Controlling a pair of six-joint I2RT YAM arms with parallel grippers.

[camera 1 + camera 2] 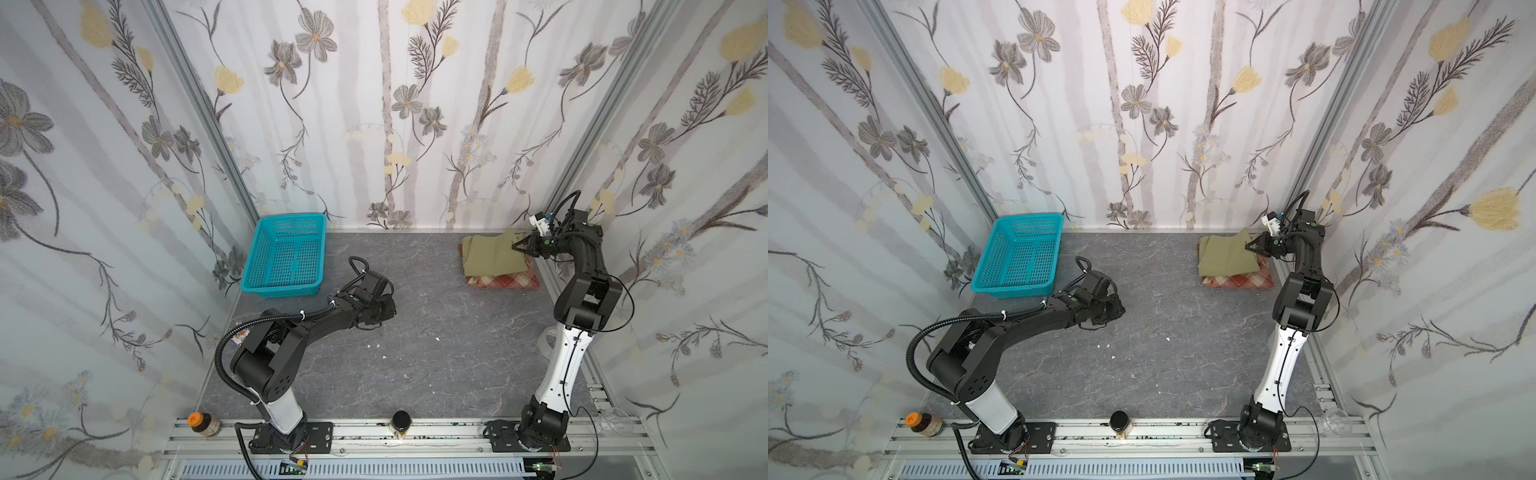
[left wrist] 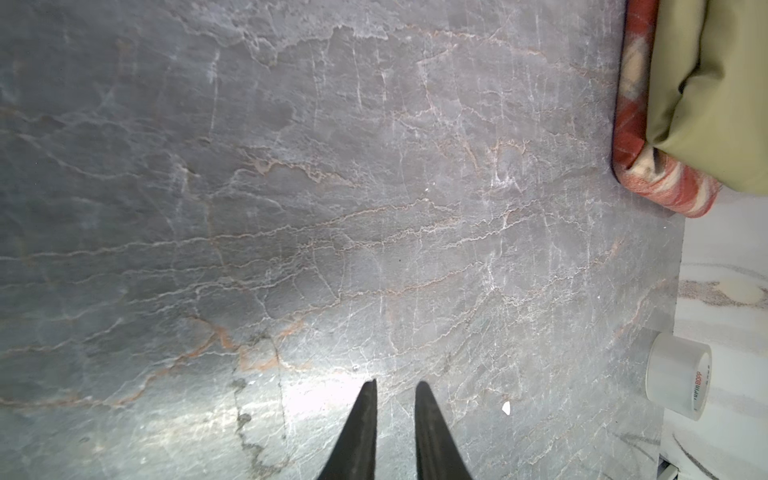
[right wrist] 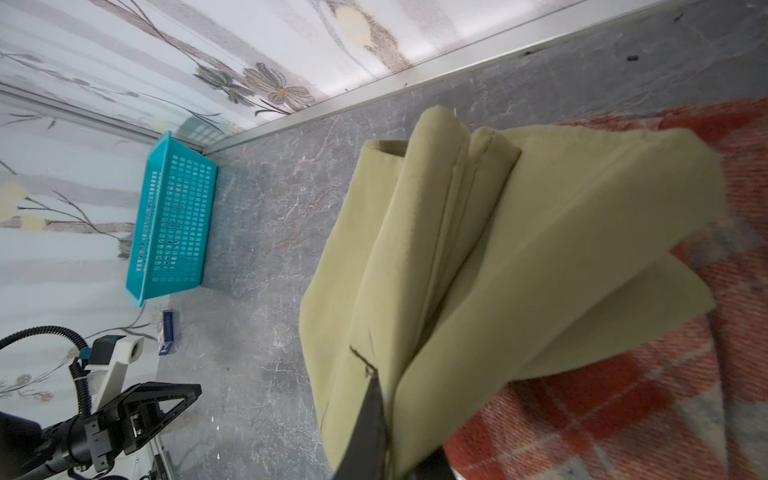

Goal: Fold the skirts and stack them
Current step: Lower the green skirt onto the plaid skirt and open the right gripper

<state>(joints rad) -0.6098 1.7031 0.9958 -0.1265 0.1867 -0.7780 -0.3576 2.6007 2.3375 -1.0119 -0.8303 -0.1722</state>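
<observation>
Over at two o'clock on the grey, stone-patterned counter, close to the back corner, the two skirts are lying as a stack. The plaid skirt is sitting folded at the bottom, and the olive-green skirt is resting on top of it in several layers, with a strip of plaid showing along the near edge. The right arm is reaching in from three o'clock, and the right fingers are clenching a fold of the olive-green skirt. Seen from the right wrist, the cloth is running down between them, and in both top views one corner of the olive cloth is standing up above the rest. The left arm is stretching low from seven o'clock toward the middle of the counter, well apart from the stack. The left fingers are standing slightly parted and gripping nothing, with bare counter showing through the gap. A turquoise mesh basket is sitting at ten o'clock near the back-left corner. On the front rail, a jar with an orange lid is standing at seven o'clock and a dark-lidded jar at six o'clock. A roll of clear tape is lying at four o'clock, beside the right wall.
</observation>
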